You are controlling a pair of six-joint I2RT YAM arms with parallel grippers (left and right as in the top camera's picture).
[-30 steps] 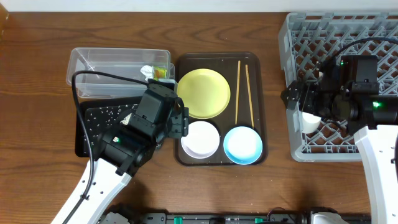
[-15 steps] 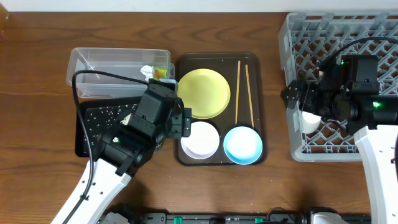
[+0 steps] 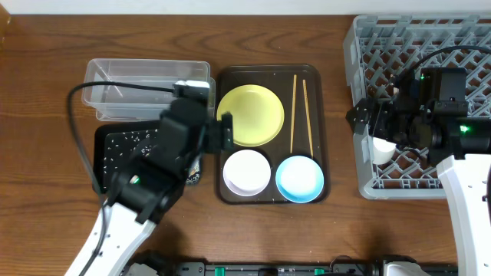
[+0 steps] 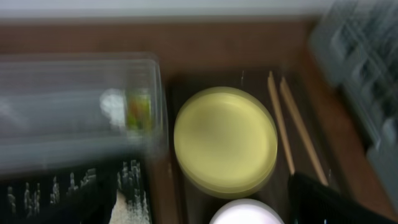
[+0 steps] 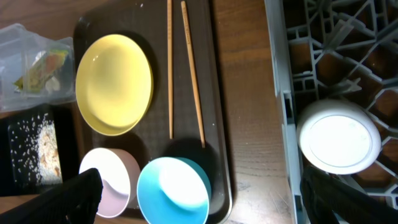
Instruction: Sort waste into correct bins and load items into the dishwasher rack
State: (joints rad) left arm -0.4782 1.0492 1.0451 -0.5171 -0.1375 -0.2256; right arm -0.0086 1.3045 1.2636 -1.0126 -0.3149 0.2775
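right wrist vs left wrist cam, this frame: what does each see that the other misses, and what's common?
Only right wrist: the small light blue bowl and a round white dish in the grey lattice dishwasher rack.
Only left wrist, blurred: most of the clear plastic rectangular tub's length and the wooden table's far edge.
Both: round pale yellow plate, thin wooden chopsticks, green-and-orange snack wrapper in the tub, white rice grains on the shallow black tray, small white bowl.

Pale yellow plate (image 3: 250,115), light blue bowl (image 3: 299,178), grey lattice rack (image 3: 368,54)
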